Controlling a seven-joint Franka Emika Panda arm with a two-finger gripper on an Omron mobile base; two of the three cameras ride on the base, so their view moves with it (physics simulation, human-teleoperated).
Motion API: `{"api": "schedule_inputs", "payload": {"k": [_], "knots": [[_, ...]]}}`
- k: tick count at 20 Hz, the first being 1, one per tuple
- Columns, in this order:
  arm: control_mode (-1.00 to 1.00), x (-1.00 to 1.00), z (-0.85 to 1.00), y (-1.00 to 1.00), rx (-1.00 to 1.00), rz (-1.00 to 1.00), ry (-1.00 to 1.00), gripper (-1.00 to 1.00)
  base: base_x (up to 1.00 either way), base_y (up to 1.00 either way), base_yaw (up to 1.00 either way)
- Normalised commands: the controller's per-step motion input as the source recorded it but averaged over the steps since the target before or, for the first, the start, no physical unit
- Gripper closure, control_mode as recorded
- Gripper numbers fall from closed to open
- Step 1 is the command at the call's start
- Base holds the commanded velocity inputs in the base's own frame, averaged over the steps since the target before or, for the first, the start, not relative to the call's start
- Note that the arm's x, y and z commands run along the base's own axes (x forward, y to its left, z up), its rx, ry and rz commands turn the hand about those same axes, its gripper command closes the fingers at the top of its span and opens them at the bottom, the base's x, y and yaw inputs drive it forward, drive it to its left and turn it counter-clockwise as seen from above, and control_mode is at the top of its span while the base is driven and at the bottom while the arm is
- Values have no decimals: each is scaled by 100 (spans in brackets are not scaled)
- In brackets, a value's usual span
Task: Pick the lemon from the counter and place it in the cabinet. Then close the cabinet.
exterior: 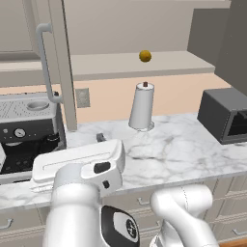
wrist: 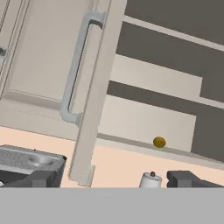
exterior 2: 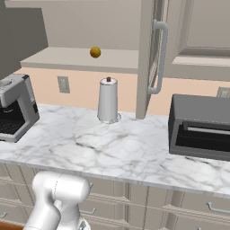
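In the left base view, a coffee machine [exterior: 24, 130] stands at the counter's [exterior: 178, 144] left end beside the open cabinet door [exterior: 60, 62]. The lemon [exterior: 145, 56] sits on the cabinet's bottom shelf [exterior: 183, 60], above the paper towel roll [exterior: 142, 107]. A microwave [exterior: 226, 116] sits rightmost. The jaws [wrist: 112, 179] are spread, pinching nothing.

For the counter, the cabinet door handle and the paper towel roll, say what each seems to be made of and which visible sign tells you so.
Counter: looks like polished marble, white with grey veins.
Handle: a smooth grey bar, probably brushed metal, though it could be painted.
Paper towel roll: plain matte white, seemingly paper, around a dark-tipped post of unclear material.
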Motion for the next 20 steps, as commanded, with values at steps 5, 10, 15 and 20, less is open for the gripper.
{"api": "schedule_inputs", "payload": {"k": [5,10,15,20], "knots": [[-100,60,-10,65,0,-20,-9,-100,0,0,0],[-100,70,-14,76,0,-30,-7,-100,0,0,0],[-100,61,-10,87,0,-29,-10,-100,0,0,0],[-100,62,0,19,3,-21,-5,-100,0,0,0]]}}
